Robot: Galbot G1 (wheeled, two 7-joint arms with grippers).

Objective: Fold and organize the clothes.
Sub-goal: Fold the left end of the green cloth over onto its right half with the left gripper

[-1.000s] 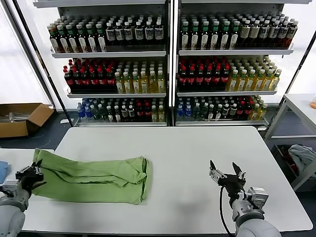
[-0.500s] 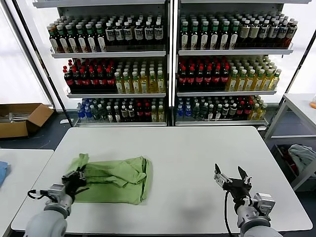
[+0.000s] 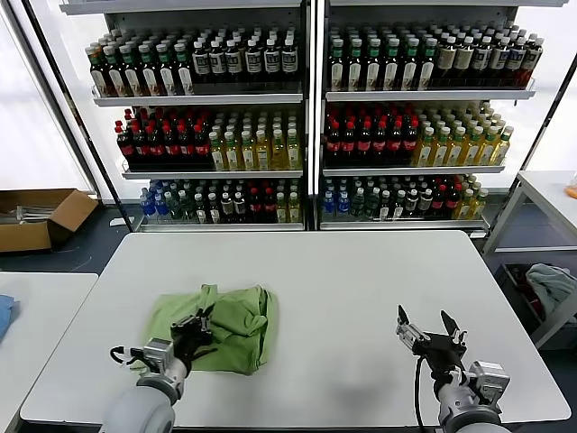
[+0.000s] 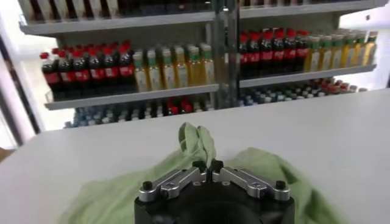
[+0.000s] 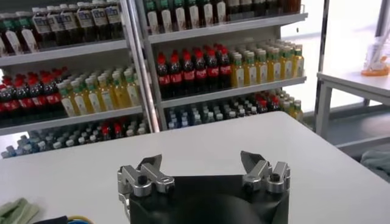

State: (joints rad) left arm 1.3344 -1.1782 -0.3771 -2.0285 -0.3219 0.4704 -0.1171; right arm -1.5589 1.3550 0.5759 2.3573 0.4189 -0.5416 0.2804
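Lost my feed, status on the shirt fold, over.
Left hand shut on green shirt, pinching its edge above the pile. Right hand open, idle over bare white table. Nothing in the way.

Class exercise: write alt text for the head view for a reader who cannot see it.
The left hand, shut on a fold of the green polo shirt, lifts it over the white table. The right hand hovers open, holding nothing.

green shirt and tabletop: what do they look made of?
Shirt: soft matte woven or knit cloth, likely cotton; it creases and bunches where the left claw pinches it. Table: hard, smooth white board, probably laminate, with a faint sheen and flat edge.
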